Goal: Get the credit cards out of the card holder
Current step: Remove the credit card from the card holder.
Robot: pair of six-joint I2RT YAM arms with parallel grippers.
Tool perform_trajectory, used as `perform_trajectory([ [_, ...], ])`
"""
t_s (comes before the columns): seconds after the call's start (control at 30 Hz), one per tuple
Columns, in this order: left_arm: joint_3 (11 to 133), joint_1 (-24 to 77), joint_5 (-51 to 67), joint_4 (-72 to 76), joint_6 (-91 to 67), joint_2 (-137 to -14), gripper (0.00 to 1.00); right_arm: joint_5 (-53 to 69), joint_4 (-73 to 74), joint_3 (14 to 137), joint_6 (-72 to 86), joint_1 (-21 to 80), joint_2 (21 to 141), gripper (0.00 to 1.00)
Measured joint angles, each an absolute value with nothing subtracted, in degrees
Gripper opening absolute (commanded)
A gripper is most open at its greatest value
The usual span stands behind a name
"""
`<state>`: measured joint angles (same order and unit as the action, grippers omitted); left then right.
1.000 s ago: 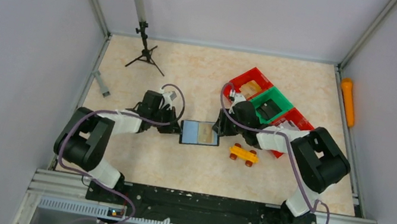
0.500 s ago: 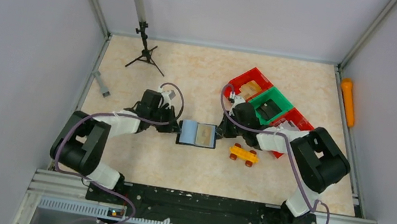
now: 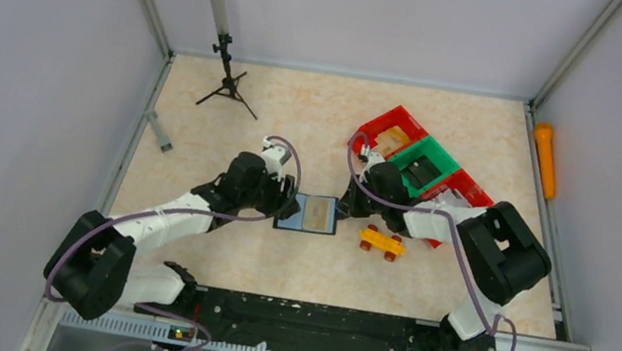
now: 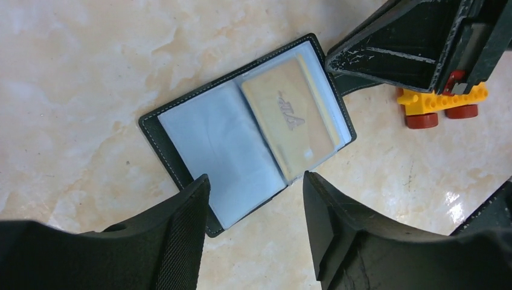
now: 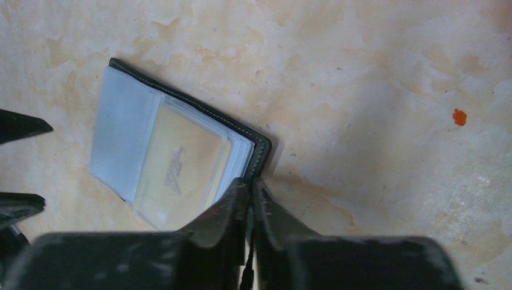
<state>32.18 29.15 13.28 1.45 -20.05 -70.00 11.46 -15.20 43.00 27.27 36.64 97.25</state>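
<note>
- 1 card holder (image 3: 308, 214) lies open and flat on the marble-patterned counter (image 3: 296, 126), near its middle, between the 2 arms' tools.
- 1 tan card (image 4: 290, 121) shows face-up through the clear sleeve of the holder's right half. A yellowish edge peeks out behind it; whether that is a second card cannot be told. The left half shows only empty-looking clear plastic.
- The left tool (image 3: 282, 201) hangs over the holder's left edge with its 2 fingers spread well apart, gripping nothing.
- The right tool (image 3: 343, 204) is closed tight, its tips at the holder's right edge where the strap tab runs under them. Whether the tab is actually pinched cannot be told.
- 1 yellow-orange toy brick car (image 3: 382, 241) on red wheels sits just beside the holder's right side, close under the right tool.
- 3 bins stand in a diagonal row behind the right arm: 1 red bin (image 3: 390, 130), 1 green bin (image 3: 427, 164) and another red bin (image 3: 465, 191), this last partly hidden by the arm.
- 1 small black tripod (image 3: 226, 82) with a grey tube stands at the far left corner.
- 1 orange cylinder (image 3: 545, 159) lies along the right rail.
</note>
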Motion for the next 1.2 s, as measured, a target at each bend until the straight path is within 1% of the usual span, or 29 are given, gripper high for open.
perform_trajectory([
  [0.07,32.27,30.89,11.73,0.91,-19.16,-70.35,0.61,11.57,-15.09,43.0,27.46,36.64,97.19,0.35],
  [0.17,34.24,32.32,11.09,-0.4,-17.98,-73.82,0.57,11.6,-14.44,43.03,27.77,36.64,97.12,0.51],
  [0.2,35.11,32.45,11.18,-0.6,-17.8,-75.7,0.57,11.31,-14.02,43.2,27.62,36.75,96.77,0.67],
  [0.23,35.88,32.47,11.35,-0.78,-17.76,-77.52,0.56,11.14,-13.5,43.2,27.62,36.84,96.33,0.72],
  [0.33,37.01,32.47,11.99,-1.56,-17.69,-81.23,0.56,10.22,-11.64,43.57,27.31,37.01,94.39,0.73],
  [0.53,37.43,32.47,12.58,-2.28,-17.72,-82.13,0.56,8.82,-5.5,43.79,27.03,37.01,93.01,0.55],
  [0.57,37.43,32.47,12.58,-2.33,-17.69,-82.11,0.56,8.84,-4.99,43.79,27.0,37.04,92.99,0.49],
  [0.6,37.43,32.47,12.58,-2.33,-17.69,-82.11,0.55,8.86,-4.56,43.9,27.05,37.04,92.99,0.41],
  [0.7,37.43,32.47,12.62,-2.33,-17.67,-82.11,0.52,9.37,-3.6,43.92,27.22,37.12,93.08,0.12],
  [0.77,37.43,32.47,12.67,-2.42,-17.69,-82.0,0.52,10.26,-3.27,44.03,27.57,37.15,93.67,0.01],
  [0.8,37.43,32.47,12.73,-2.46,-17.67,-81.89,0.52,10.68,-3.2,44.07,27.53,37.15,93.93,0.0],
  [1.03,37.43,32.47,14.7,-2.68,-17.78,-80.97,0.58,13.69,-2.96,44.05,29.28,37.34,93.76,0.0],
  [1.2,37.43,32.47,15.86,-2.74,-17.74,-80.73,0.61,15.97,-3.62,43.9,31.03,37.34,90.35,0.0],
])
